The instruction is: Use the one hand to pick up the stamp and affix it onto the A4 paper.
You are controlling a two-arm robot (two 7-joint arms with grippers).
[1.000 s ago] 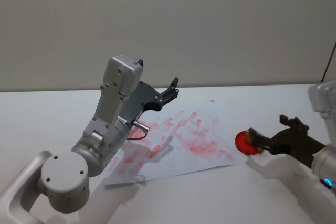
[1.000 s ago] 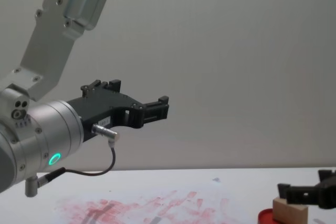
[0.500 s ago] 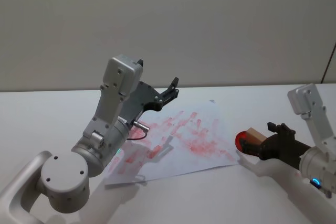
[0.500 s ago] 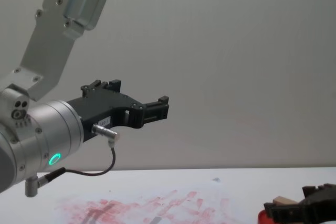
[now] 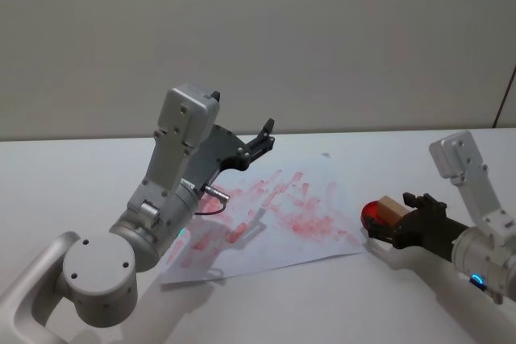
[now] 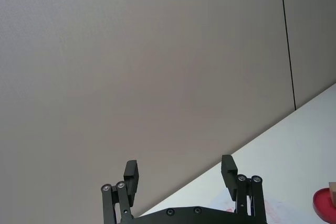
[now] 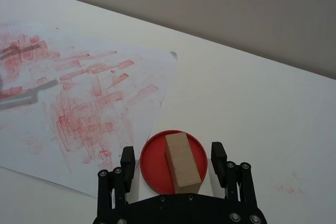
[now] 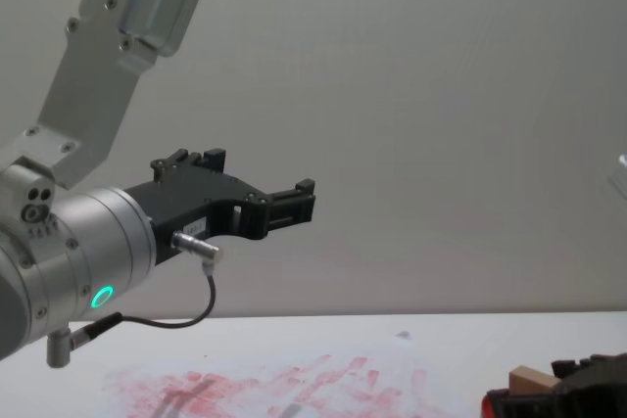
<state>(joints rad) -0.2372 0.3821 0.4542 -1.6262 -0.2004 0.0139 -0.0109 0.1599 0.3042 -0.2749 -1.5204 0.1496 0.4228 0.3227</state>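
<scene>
Right gripper (image 7: 173, 159) spread astride wooden stamp (image 7: 182, 165) on red ink pad (image 7: 152, 166) toward table's (image 5: 64, 167) right edge, left gripper (image 6: 179, 171) raised, spread

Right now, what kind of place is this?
Likely a robot test bench: white table against a bare grey wall, ink-smeared paper, and a wooden stamp on a red ink pad inside the open right gripper.

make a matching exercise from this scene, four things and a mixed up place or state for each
1 stamp
2 ink pad
3 A4 paper
4 left gripper

a raised in the air, open
b flat, smeared with red marks
c pale wood, between the open fingers of the right gripper
d round and red, under the stamp

Pairs: 1-c; 2-d; 3-b; 4-a
</scene>
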